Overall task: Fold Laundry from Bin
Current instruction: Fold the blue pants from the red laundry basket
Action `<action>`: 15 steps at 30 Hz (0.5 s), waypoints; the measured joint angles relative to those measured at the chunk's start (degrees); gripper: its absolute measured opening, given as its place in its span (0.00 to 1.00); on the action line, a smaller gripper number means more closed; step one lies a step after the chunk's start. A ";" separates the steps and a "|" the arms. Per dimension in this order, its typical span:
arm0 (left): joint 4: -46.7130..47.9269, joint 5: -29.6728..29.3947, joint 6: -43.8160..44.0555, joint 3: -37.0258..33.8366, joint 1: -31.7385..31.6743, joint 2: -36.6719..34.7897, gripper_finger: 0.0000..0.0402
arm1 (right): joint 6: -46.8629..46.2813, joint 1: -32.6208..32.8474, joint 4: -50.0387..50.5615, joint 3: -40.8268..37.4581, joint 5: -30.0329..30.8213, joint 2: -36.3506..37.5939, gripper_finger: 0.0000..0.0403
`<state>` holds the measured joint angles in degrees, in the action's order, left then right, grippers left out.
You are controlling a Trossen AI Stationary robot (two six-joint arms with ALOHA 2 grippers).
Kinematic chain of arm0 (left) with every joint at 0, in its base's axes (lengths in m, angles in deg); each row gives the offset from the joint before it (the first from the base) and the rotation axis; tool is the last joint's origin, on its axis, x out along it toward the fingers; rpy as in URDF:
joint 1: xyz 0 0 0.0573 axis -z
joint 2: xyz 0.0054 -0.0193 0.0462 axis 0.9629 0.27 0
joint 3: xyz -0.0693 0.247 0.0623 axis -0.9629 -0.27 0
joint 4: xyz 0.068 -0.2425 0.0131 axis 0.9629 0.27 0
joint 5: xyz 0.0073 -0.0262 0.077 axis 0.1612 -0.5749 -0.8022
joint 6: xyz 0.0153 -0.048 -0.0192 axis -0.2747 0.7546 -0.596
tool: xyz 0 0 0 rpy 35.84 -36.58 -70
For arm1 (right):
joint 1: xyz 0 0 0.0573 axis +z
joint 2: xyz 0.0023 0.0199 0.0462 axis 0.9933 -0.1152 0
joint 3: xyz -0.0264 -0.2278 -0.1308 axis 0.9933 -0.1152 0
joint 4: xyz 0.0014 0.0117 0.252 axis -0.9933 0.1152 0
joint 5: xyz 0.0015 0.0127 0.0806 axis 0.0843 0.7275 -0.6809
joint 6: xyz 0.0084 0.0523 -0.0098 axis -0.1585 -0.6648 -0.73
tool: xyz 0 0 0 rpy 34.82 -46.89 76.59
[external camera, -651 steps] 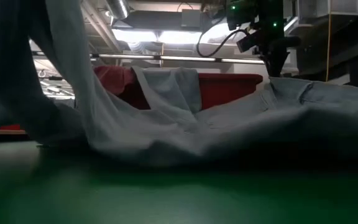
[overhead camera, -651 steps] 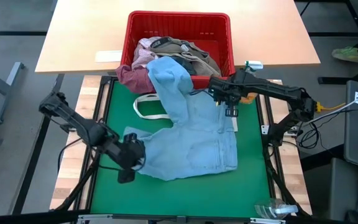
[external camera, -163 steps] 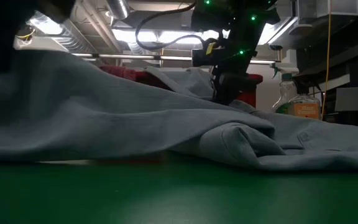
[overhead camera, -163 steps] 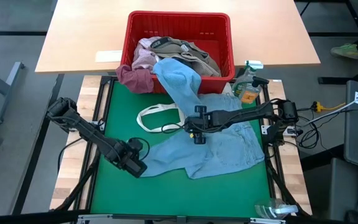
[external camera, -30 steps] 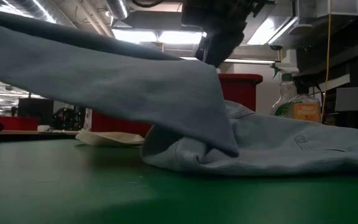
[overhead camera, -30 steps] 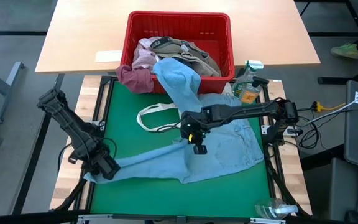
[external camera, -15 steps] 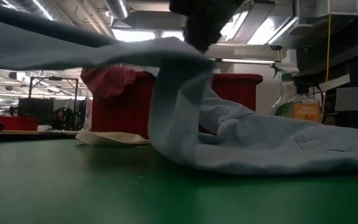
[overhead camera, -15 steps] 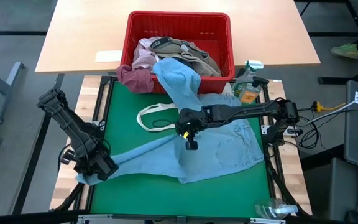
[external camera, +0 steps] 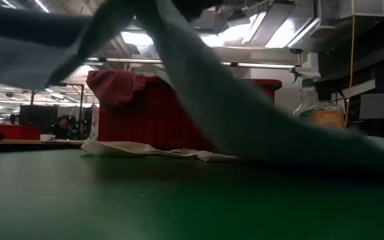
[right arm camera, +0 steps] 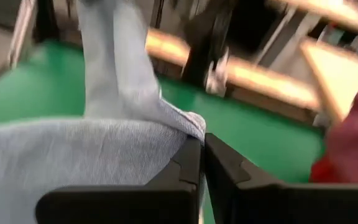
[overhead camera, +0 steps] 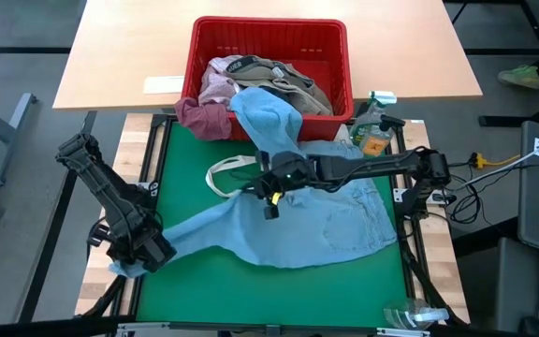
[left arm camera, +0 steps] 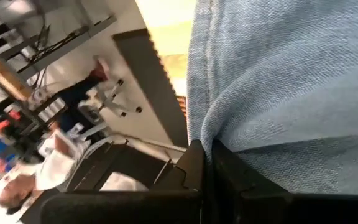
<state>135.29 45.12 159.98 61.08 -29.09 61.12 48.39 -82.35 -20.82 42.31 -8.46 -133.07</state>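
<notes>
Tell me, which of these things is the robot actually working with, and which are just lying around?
In use: light blue garment, pinched by left gripper and right gripper.
Lying about: white tote bag, spray bottle, paper.

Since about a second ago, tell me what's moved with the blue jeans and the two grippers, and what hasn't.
The right gripper, shut on the light blue jeans, carried its hold toward the left side and closer to the red bin. The left gripper, also shut on the jeans, moved slightly farther toward the mat's left edge, stretching that leg. Nothing was released. The bin, its other laundry and the white tote bag stayed put.
</notes>
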 joint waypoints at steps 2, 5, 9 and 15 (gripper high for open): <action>0.38 2.24 0.01 0.00 0.40 0.00 0.02 | -0.07 0.00 -2.64 0.01 -1.85 -0.03 0.04; 0.28 3.61 0.62 0.00 1.54 0.00 0.02 | -0.13 0.00 -5.21 0.01 -4.68 -0.06 0.04; -0.40 4.15 2.85 0.00 2.48 0.00 0.03 | -2.75 0.04 -4.04 0.03 -5.21 -0.08 0.04; -0.46 4.03 2.88 0.00 2.65 0.00 0.03 | -4.66 0.02 1.52 0.05 -5.23 -0.10 0.04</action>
<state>134.83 49.15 162.87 61.08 -26.44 61.12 43.73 -82.33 -19.31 42.36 -13.70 -133.17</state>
